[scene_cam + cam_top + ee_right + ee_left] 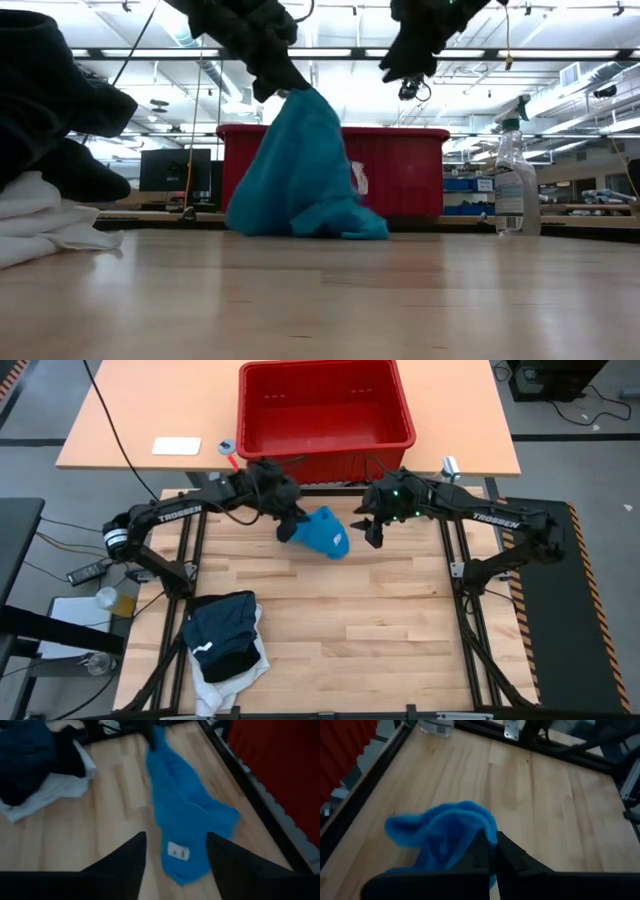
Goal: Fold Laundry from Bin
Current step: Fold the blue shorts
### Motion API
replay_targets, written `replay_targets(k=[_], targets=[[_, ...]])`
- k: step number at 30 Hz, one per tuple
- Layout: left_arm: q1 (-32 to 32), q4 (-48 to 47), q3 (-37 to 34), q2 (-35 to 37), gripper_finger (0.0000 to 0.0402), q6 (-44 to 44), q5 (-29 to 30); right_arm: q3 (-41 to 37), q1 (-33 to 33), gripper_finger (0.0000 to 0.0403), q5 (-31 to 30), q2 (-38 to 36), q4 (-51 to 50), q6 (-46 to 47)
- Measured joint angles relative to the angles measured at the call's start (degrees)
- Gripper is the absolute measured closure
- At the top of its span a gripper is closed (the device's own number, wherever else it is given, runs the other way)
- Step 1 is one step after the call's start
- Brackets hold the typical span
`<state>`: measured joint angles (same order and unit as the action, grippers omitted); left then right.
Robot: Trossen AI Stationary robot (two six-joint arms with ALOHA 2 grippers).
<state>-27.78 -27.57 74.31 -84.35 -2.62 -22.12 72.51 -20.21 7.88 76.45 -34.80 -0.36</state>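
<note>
The small bright blue garment [326,532] hangs from my left gripper [287,531], which is shut on it, in front of the red bin [325,410]; its lower part rests on the table [310,215]. My right gripper [372,530] is open and empty, raised to the right of the garment; the garment's white tag [178,851] shows between its fingers. A stack of navy, black and white laundry [228,643] lies at the table's near left. My left gripper pinches the blue garment's upper edge [290,92] between its two shut fingers, coming from above and slanting from the table's left. The garment hangs below the fingers as a slack cone, and its lower end [340,225] lies on the table.
A spray bottle [516,180] stands at the table's far right. The bin stands just beyond the table's far edge. Bare wood stretches across the table's middle and near right [400,630].
</note>
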Motion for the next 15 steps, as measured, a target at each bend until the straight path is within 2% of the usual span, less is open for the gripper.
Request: replay_targets(k=[7, 11, 15], targets=[[1.41, -2.73, -0.03, 0.12, 0.0395, -1.18, 1.55, -0.71, -4.50, 0.0103, 1.69, 2.43, -6.08, -2.58], [1.80, -2.85, -0.03, 0.12, 0.0395, -2.20, -0.89, -7.14, -4.89, 0.0078, 6.91, 4.79, 0.90, -4.92], [3.47, -2.61, -0.03, 0.51, 0.0395, -5.54, -3.28, -12.69, -4.92, 0.0079, 11.76, 7.51, 8.69, -1.88]])
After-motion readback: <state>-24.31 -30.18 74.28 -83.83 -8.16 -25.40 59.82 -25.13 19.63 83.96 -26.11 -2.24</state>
